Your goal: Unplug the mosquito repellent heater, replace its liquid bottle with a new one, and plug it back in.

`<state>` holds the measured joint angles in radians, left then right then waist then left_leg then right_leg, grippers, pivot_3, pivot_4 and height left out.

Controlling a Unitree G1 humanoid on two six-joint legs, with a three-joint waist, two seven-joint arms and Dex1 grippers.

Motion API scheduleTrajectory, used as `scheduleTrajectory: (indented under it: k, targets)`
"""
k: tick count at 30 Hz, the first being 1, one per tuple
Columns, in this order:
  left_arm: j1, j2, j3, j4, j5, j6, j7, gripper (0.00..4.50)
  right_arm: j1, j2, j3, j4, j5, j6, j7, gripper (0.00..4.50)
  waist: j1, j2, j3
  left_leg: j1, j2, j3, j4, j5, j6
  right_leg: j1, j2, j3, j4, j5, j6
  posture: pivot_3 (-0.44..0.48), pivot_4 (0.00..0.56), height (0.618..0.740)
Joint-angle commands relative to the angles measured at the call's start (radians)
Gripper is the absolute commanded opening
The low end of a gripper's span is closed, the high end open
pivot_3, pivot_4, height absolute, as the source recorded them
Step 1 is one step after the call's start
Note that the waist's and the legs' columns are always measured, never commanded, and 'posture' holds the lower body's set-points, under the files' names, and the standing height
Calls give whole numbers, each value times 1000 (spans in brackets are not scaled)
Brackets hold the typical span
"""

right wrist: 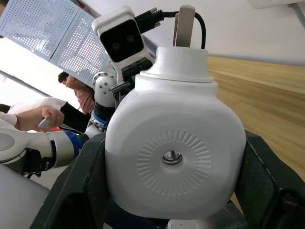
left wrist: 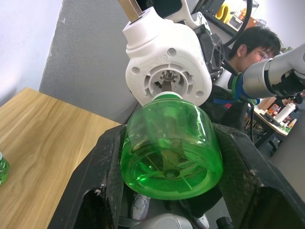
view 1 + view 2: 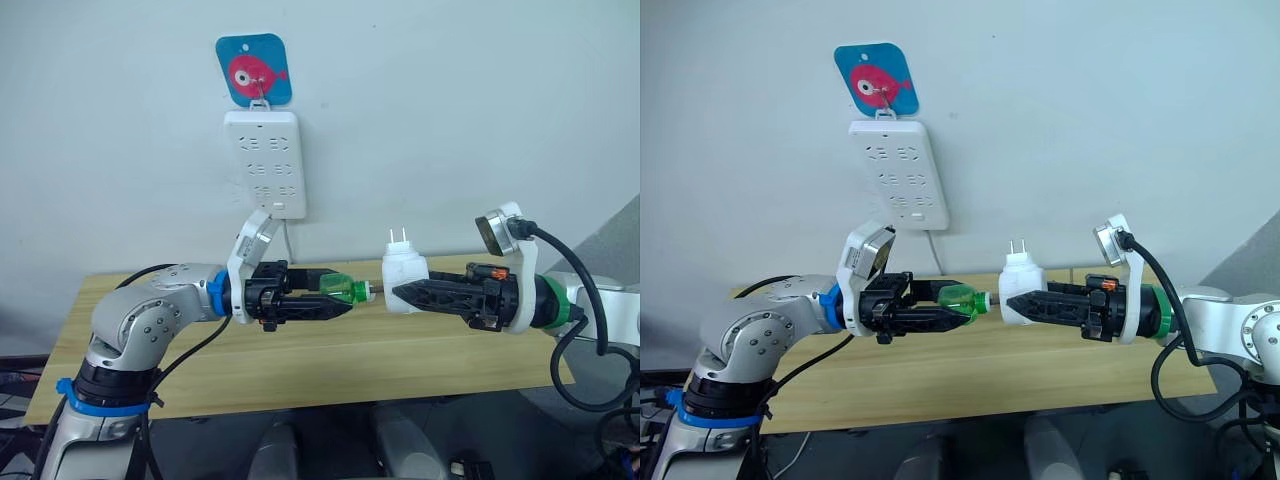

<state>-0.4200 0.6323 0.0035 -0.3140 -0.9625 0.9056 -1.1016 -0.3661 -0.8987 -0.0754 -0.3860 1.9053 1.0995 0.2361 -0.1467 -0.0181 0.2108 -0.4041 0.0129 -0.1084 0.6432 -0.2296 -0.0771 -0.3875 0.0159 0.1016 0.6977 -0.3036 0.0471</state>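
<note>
A: Left arm pose?
B: Elbow bent, forearm level, reaching toward the middle above the light wooden counter (image 3: 330, 365). Left pincer (image 3: 340, 297) clamped on a small translucent green liquid bottle (image 3: 350, 290), neck pointing at the heater.

A: Right arm?
B: Mirrored, forearm level. Right pincer (image 3: 402, 294) grips the small white rounded plastic mosquito repellent heater (image 3: 404, 271), prongs up, held in the air just beside the bottle's neck.

A: Wall?
B: White multi-socket power strip (image 3: 264, 160) hangs under a blue fish-print hook (image 3: 254, 69).

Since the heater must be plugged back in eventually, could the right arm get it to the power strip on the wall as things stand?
Probably not yet: the right gripper holds the heater, but the green bottle in the left gripper meets it.
</note>
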Motion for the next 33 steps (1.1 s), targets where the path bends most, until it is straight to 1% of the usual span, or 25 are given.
scheduleTrajectory:
  k: [1,6,13,19,33]
  targets:
    - [3,-5,0,-30,-14,-11,-8,2303,-3,-11,-9,-16,22,-17,13,3021,2,0,0,0,0,0,0,0,0,0,0,0,0,0,0,-158,112,740]
    - [2,0,4,-32,-24,-1,-18,2303,8,-11,-9,-16,19,-17,12,3021,4,0,0,0,0,0,0,0,0,0,0,0,0,0,0,-158,113,740]
    - [-20,-28,1,-24,-24,7,10,2303,6,-11,8,-38,39,-18,11,3021,5,0,0,-1,0,0,1,0,0,0,0,0,0,0,0,-156,113,740]
    - [-26,-18,-9,-32,-10,7,2,2303,9,-11,17,-49,50,-31,0,3021,5,0,0,-1,0,0,1,0,0,0,0,0,0,0,0,-156,113,740]
    - [-33,-41,-37,-45,7,-16,32,2303,-35,2,62,-74,-5,-49,-48,3021,5,0,-1,-1,0,0,1,0,0,0,0,0,0,1,0,-158,105,740]
